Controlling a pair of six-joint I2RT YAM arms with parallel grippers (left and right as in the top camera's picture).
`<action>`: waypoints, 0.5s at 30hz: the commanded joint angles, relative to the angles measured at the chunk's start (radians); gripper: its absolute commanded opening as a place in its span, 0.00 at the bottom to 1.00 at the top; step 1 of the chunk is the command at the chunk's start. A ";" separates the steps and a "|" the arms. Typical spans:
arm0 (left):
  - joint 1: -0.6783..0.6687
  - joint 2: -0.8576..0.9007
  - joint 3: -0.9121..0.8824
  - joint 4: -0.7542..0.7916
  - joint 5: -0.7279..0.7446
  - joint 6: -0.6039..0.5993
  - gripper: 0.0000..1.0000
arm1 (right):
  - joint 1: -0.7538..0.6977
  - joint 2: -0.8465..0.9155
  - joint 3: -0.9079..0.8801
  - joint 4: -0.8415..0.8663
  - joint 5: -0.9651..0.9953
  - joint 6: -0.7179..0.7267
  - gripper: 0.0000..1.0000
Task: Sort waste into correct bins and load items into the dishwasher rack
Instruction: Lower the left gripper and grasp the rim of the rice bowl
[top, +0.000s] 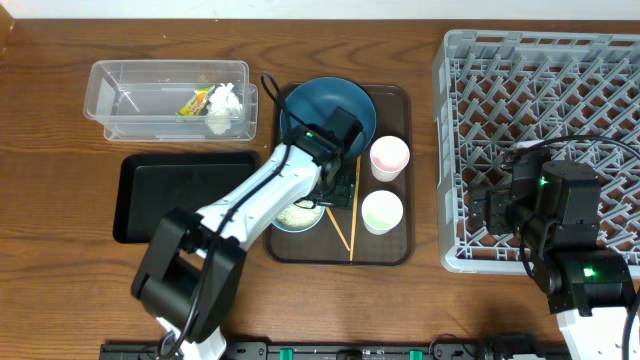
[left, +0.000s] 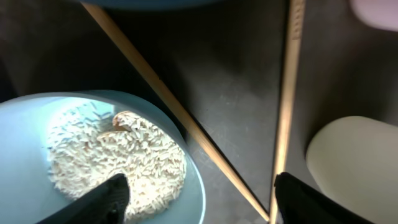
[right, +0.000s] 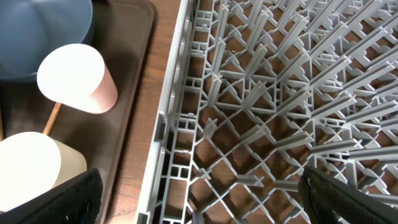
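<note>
My left gripper (left: 199, 205) is open and straddles the rim of the pale blue bowl (left: 186, 168). One finger (left: 106, 199) hovers above the rice scraps (left: 118, 155); the other (left: 311, 199) is outside, by the two chopsticks (left: 161, 93). Overhead, that gripper (top: 324, 198) sits over the bowl (top: 298, 215), below the dark blue plate (top: 325, 110). The pink cup (top: 389, 157) and white cup (top: 381, 211) stand to the right. Wrapper (top: 195, 100) and tissue (top: 225, 103) lie in the clear tub (top: 130, 98). My right gripper (right: 199, 199) hangs open and empty over the rack's (right: 280, 93) left edge.
The brown serving tray (top: 395, 245) holds the dishes. The black tray (top: 185, 195) lies to its left, below the tub. The grey rack (top: 560, 100) fills the right side, with a strip of bare wood between it and the serving tray.
</note>
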 joint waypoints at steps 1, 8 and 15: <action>-0.011 0.032 -0.015 -0.003 -0.020 -0.022 0.73 | -0.019 -0.004 0.021 -0.003 -0.007 0.002 0.99; -0.015 0.067 -0.015 -0.003 -0.019 -0.022 0.50 | -0.019 -0.004 0.021 -0.005 -0.008 0.002 0.99; -0.015 0.068 -0.015 0.006 -0.020 -0.022 0.26 | -0.019 -0.004 0.021 -0.010 -0.007 0.002 0.99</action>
